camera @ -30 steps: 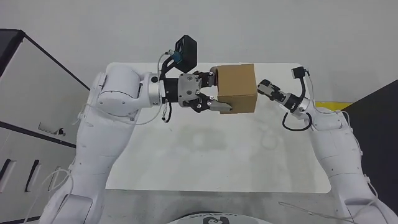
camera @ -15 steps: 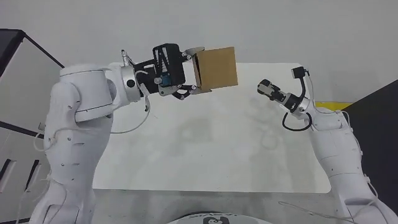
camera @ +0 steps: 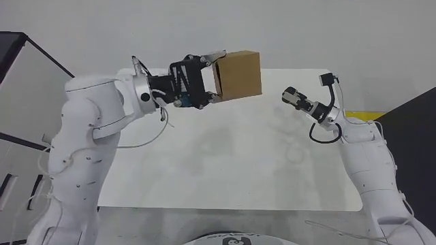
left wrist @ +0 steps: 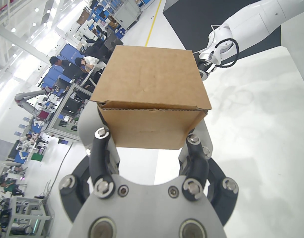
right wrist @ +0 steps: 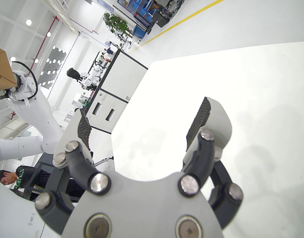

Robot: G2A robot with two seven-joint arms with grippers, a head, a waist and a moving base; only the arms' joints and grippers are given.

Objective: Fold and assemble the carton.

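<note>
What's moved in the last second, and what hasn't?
The left pincer, shut on the carton throughout, rolled its wrist and carried it to the robot's left and toward the far edge of the table, away from the right pincer. The right pincer stayed open where it was; nothing was released.

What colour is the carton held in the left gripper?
The carton is plain brown cardboard, seen best in the left wrist view.
</note>
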